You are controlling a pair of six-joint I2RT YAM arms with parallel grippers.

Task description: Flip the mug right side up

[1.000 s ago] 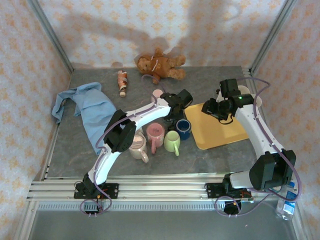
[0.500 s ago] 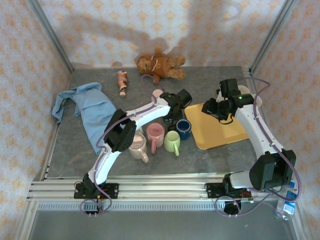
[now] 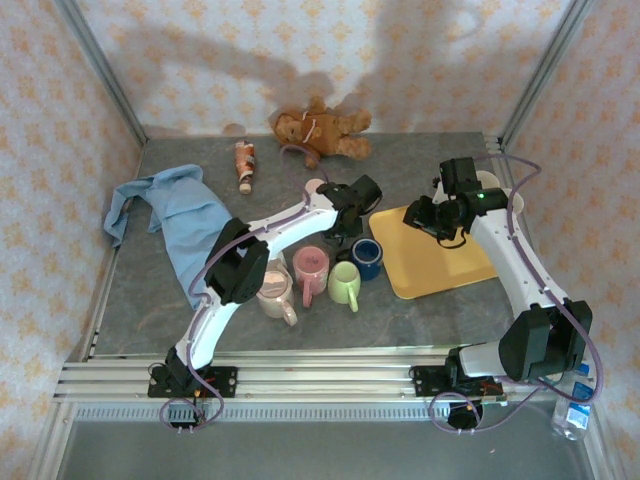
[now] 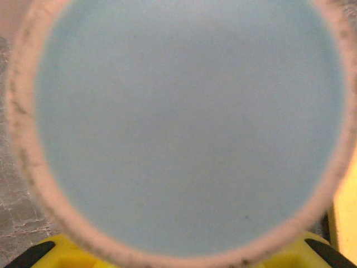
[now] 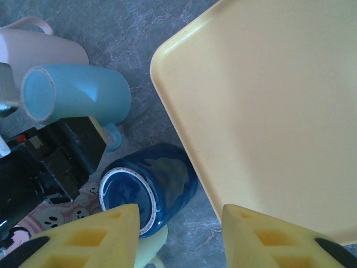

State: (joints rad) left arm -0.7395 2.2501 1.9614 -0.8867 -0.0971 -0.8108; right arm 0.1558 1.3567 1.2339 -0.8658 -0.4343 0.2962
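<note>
Six mugs in all — one beige mug (image 3: 272,288), one pink mug (image 3: 310,266), one green mug (image 3: 346,284), one dark blue mug (image 3: 368,256), one pale pink mug (image 3: 315,188), one light blue mug (image 5: 78,92). Yellow tray (image 3: 440,265), teddy bear (image 3: 318,130), blue cloth (image 3: 175,215), small bottle (image 3: 243,163) — one of each.

Pressed close to the left wrist camera, the light blue mug (image 4: 189,128) is a blur with its rim cropped at the top. It covers the left fingers (image 4: 67,254) except for yellow slivers, so whether they clamp it cannot be told. From above, the left gripper (image 3: 345,228) hides that mug. The right fingers (image 5: 95,234) and the yellow tray (image 5: 268,100) run off the right wrist frame.
</note>
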